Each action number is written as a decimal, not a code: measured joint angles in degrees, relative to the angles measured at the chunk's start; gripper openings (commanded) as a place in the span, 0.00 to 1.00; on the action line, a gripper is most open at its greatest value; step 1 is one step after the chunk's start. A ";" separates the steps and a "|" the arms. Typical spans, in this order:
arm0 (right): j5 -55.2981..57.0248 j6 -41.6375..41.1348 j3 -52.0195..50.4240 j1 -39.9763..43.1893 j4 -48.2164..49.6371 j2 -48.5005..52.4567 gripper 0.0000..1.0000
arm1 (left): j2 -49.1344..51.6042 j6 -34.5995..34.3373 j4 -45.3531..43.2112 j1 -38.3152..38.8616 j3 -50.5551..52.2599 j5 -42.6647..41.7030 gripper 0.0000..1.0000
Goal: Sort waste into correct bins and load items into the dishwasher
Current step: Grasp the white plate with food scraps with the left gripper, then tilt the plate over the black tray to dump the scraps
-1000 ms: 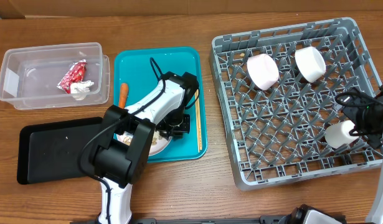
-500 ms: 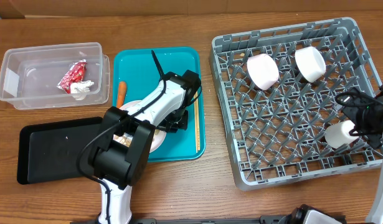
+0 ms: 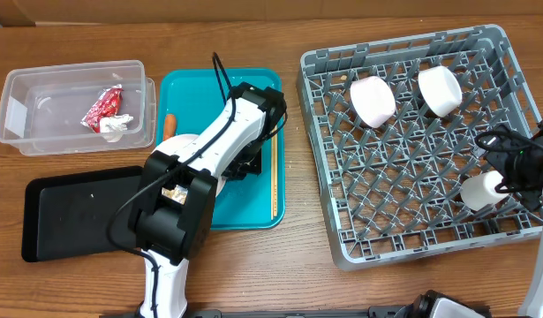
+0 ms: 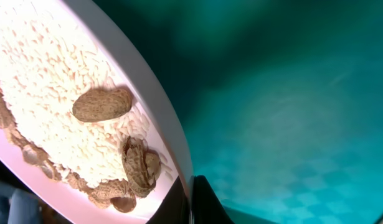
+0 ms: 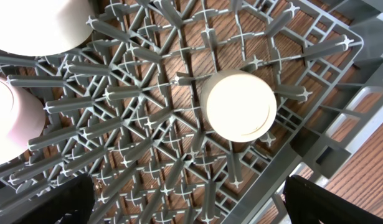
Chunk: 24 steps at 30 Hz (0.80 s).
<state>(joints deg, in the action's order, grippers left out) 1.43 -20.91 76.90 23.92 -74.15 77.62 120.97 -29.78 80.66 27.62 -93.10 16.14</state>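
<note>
Since a second ago, the teal tray (image 3: 196, 88) is seen shifted a little toward the clear tub (image 3: 77, 64), and the carrot (image 3: 169, 126) and chopsticks (image 3: 274, 181) lying on it are carried along. The left gripper (image 4: 192, 199), then partly spread, is now pressed together on the rim of the plate (image 4: 157, 115).

From overhead, the plate is largely covered by the left arm, and the pinch itself is hidden. In the left wrist view only the fingertips are caught at the lower edge, and the plate is cut off at the left.

The food scraps (image 4: 66, 93), rice and peanuts heaped on the plate, are shown clearly only by the left wrist camera. The red wrapper (image 3: 103, 106) and tissue (image 3: 115, 128) inside the tub, and the black tray (image 3: 77, 212) beside it, are shown only from overhead.

The right gripper (image 5: 188, 186) is held spread wide above the dish rack (image 3: 412, 221), over the cup (image 5: 239, 106), which is lodged among the pegs. The pink bowl (image 3: 373, 100) and white bowl (image 3: 439, 90) are seated in the rack's far rows.
</note>
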 measured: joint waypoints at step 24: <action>0.00 0.00 0.00 -0.02 -0.02 0.00 1.00 | -22.99 4.22 -3.43 -26.38 11.43 -9.68 0.04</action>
<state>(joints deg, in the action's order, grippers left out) 1.43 -20.91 76.90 23.90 -74.17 77.62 97.97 -25.56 77.23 1.23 -81.67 6.46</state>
